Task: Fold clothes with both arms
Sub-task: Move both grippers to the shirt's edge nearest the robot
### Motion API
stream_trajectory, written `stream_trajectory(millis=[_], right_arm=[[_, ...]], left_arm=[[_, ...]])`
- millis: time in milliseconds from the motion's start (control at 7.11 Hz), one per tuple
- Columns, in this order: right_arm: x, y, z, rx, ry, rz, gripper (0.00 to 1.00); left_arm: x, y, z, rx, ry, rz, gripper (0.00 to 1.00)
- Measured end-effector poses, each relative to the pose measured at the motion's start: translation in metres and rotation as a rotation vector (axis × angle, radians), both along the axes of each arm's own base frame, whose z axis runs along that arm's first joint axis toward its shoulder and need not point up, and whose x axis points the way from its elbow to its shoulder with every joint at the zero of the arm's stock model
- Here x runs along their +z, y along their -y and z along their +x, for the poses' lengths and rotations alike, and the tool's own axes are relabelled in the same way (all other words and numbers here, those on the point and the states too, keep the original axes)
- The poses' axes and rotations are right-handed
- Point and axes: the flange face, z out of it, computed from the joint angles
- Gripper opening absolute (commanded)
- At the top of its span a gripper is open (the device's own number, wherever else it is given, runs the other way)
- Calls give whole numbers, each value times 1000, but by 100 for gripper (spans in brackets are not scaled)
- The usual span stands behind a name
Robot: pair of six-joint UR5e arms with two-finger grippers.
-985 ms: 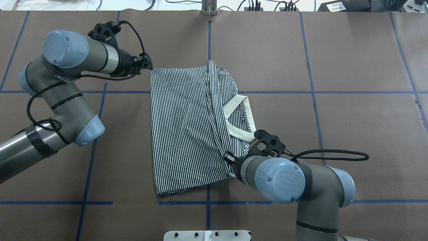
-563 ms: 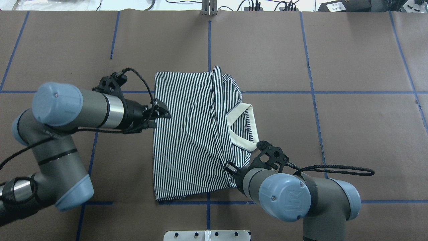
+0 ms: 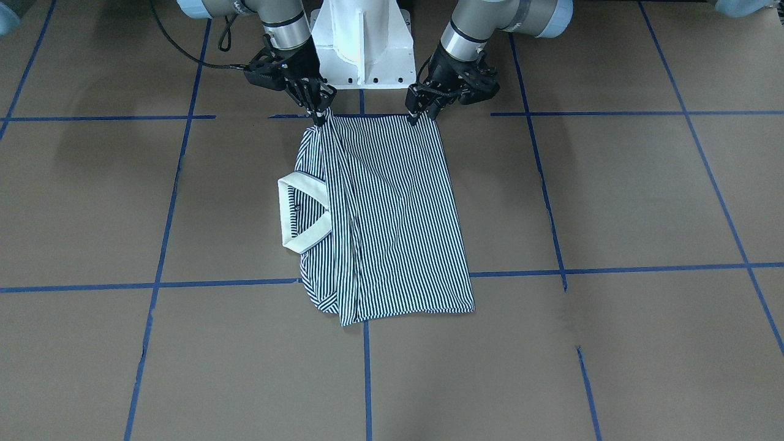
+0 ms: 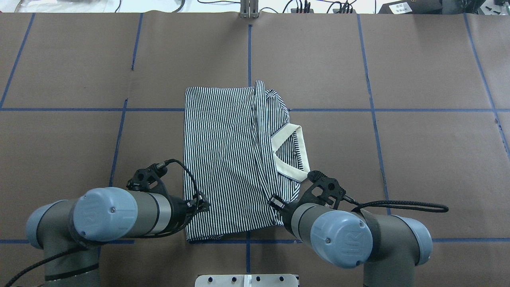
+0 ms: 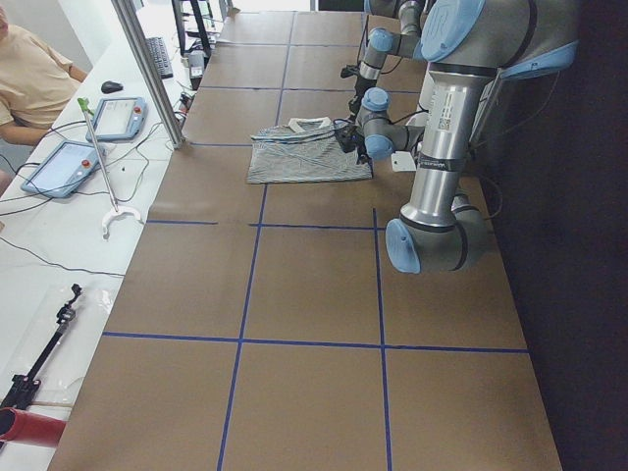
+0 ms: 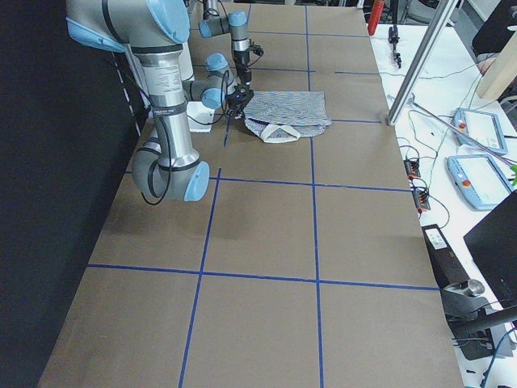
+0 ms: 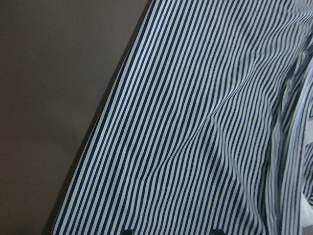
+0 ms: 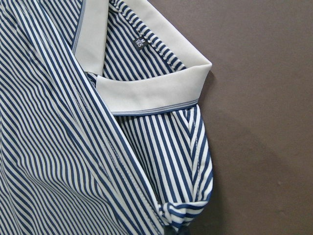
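So the left gripper [image 4: 200, 206] has let go of the far-left corner it was holding several seconds ago. It has swung back down the shirt's left edge and now sits at the near-left corner. On its wrist cam the two tips peek in well apart with stripes between them, so I'd call it spread and not pinching yet.

The polo shirt [image 4: 223, 159] lies flat in the middle of the table [image 4: 398, 159], already folded lengthwise into a tall rectangle. Its far edge has settled a touch nearer than before, and the cream collar [image 8: 151, 95] pokes out on the right side.

Over on the right, the right gripper [image 3: 319, 116] has moved slightly nearer. It's still clamped on the near-right corner, with the fabric bunched to a point at its tips.

My guess is that once the left one closes, both near corners get carried to the far edge for the crosswise fold.
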Motion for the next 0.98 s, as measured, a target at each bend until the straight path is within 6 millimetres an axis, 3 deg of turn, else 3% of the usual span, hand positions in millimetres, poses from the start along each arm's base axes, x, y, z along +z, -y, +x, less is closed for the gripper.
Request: stream_trajectory(millis=[281,703,985], right_arm=[[-1,0,0,0,2,1,0],[-3,0,0,0,6,1,0],[-5,-1,0,-1,10,1,0]], left_arm=[[12,-15,12,9,66,-2,53],[23,-21,20,20,106,-9,44],[27,-26,23,29,128,-13,44]])
